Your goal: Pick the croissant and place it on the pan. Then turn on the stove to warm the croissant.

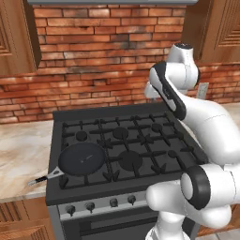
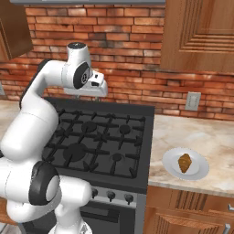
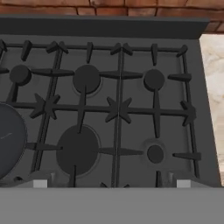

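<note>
Arm (image 1: 206, 140) folds high, end effector (image 2: 98, 97) poised above stove (image 1: 123, 145).

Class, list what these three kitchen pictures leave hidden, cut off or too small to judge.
- End effector: fingers partly hidden in the right base view.
- Pan: cut by the hand view's left edge.
- Stove knob settings: too small; the arm covers the right ones.
</note>
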Robot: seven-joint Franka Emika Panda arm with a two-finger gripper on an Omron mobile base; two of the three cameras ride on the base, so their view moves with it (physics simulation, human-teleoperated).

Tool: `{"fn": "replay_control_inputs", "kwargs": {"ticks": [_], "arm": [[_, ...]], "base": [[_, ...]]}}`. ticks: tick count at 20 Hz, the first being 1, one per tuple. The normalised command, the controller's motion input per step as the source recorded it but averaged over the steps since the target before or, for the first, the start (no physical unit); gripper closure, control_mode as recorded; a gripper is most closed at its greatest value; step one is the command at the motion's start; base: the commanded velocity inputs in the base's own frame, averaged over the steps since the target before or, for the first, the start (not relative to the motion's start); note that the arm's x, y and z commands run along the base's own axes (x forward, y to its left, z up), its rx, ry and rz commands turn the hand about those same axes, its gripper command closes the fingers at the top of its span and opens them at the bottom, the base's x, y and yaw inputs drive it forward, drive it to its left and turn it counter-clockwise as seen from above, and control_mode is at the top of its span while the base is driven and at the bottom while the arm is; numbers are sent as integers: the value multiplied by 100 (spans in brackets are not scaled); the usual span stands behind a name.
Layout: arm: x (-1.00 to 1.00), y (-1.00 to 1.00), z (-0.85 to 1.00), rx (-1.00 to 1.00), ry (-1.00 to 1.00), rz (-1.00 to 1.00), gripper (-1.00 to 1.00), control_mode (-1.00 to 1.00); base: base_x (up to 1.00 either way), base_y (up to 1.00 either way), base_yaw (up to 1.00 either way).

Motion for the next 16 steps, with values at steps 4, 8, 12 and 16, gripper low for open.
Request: {"fn": "replay_control_inputs", "kwargs": {"ticks": [4, 8, 12, 16], "arm": [[22, -59, 0, 1, 0, 2, -100, -100], [24, -49, 0, 1, 0, 2, -100, -100], [0, -16, 0, 0, 0, 2, -100, -100], [0, -14, 0, 0, 0, 1, -100, -100]], "base": [[0, 0, 0], [0, 0, 0], [0, 0, 0], [0, 0, 0]]}}
